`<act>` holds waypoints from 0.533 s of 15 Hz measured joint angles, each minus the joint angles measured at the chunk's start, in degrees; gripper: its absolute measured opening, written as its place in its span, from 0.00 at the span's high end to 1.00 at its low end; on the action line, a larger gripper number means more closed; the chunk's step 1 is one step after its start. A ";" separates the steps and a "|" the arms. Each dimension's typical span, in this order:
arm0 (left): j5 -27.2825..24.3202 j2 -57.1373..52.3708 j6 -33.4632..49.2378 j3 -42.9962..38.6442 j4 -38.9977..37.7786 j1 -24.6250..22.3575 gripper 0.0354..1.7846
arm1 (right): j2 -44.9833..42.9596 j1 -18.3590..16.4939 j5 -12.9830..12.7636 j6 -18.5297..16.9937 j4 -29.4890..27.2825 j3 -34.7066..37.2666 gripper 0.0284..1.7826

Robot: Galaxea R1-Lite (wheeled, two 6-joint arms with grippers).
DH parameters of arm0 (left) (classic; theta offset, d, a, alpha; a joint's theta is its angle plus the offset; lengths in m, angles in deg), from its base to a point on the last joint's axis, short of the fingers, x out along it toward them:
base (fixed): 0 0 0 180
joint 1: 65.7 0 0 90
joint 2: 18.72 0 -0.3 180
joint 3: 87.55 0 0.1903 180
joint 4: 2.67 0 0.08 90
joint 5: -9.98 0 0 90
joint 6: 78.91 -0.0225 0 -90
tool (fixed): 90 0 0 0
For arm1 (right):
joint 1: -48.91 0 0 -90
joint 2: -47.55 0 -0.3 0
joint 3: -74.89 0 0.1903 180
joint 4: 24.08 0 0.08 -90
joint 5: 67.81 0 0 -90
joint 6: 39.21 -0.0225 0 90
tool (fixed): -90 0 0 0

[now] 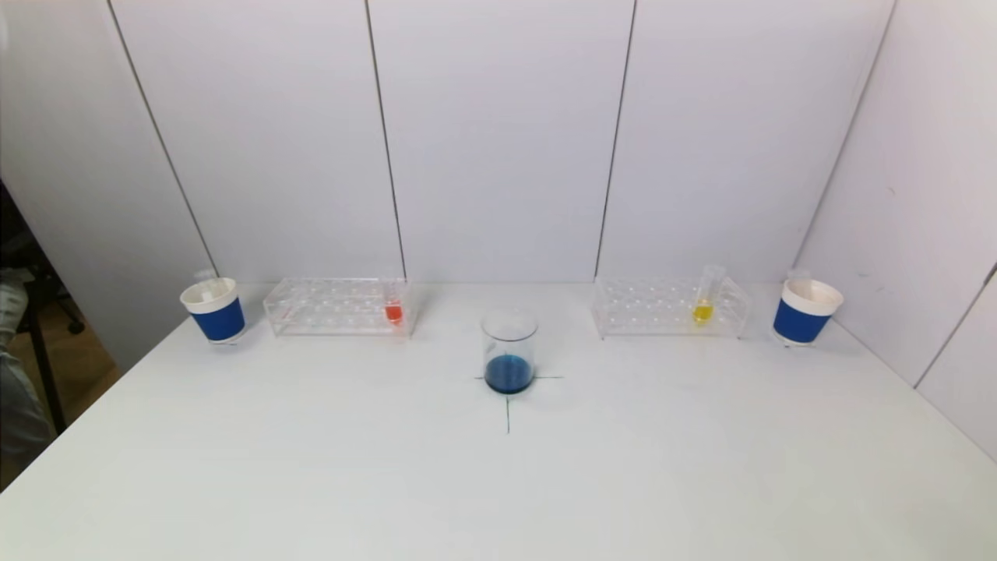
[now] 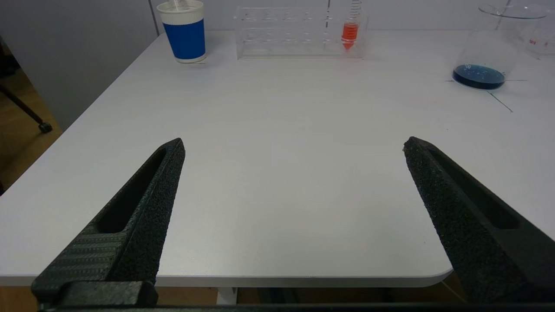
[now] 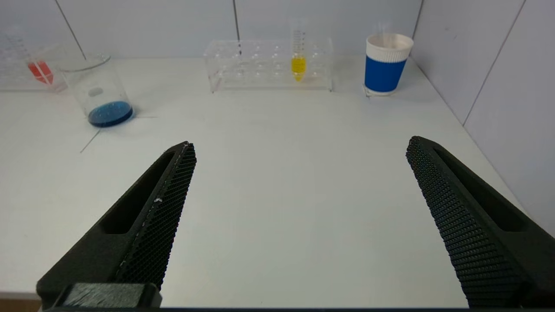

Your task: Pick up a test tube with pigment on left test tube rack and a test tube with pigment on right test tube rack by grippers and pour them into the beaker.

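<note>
A tube with red pigment stands at the right end of the clear left rack; it also shows in the left wrist view. A tube with yellow pigment leans in the clear right rack; it also shows in the right wrist view. A glass beaker with blue liquid stands at the table's middle on a drawn cross. My left gripper is open and empty near the table's front edge. My right gripper is open and empty over the near table. Neither gripper shows in the head view.
A blue-and-white paper cup stands left of the left rack, another cup right of the right rack. White walls close the back and right side. The table's left edge drops to the floor.
</note>
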 joint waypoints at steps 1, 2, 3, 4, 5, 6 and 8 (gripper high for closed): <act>0.00 0.00 0.00 0.00 0.01 0.00 0.01 | -2.21 0.44 -0.16 0.00 -0.55 1.02 0.01; 0.00 0.00 -0.05 0.00 0.00 0.00 0.01 | -3.83 0.68 -0.51 -0.04 -0.44 1.93 0.01; 0.00 0.00 -0.02 0.00 0.01 0.00 0.01 | -5.38 0.99 -0.82 0.00 -0.50 2.62 0.01; 0.00 0.00 -0.02 0.00 0.01 0.00 0.01 | -7.39 1.23 -0.99 0.16 -0.91 3.30 0.01; 0.00 0.00 -0.02 0.00 0.01 0.00 0.01 | -9.64 1.40 -1.07 0.43 -1.33 3.83 0.01; 0.02 0.00 0.00 0.00 0.01 0.00 0.01 | -11.96 1.54 -1.26 0.95 -1.93 4.39 0.01; 0.00 0.00 0.00 0.00 0.01 0.00 0.01 | -15.08 1.76 -3.08 2.11 -2.27 6.25 0.01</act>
